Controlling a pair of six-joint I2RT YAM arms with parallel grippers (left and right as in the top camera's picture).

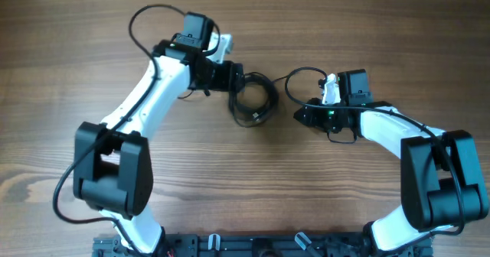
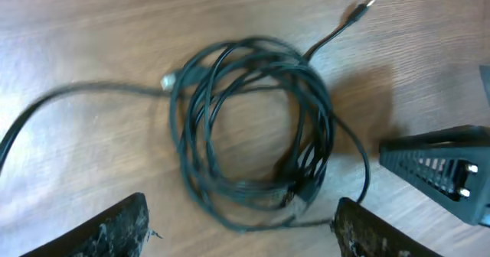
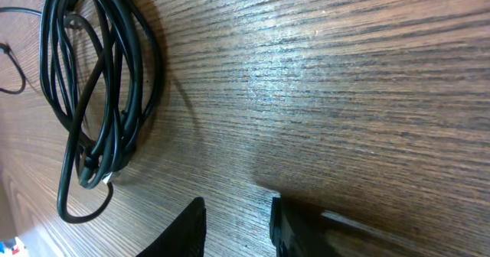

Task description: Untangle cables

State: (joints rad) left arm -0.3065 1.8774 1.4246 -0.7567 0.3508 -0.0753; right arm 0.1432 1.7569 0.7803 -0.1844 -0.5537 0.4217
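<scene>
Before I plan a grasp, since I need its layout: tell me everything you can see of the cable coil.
The cable coil is several thin, dark, glossy wires looped into a loose tangled ring, lying flat on the wooden table. One tail ends in a small plug; another trails away past a silver connector. Nothing is gripping it.

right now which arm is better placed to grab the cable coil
Left. The left gripper is open, fingers either side of the near edge of the cables. The right gripper sits off to the side, bare table between.
</scene>
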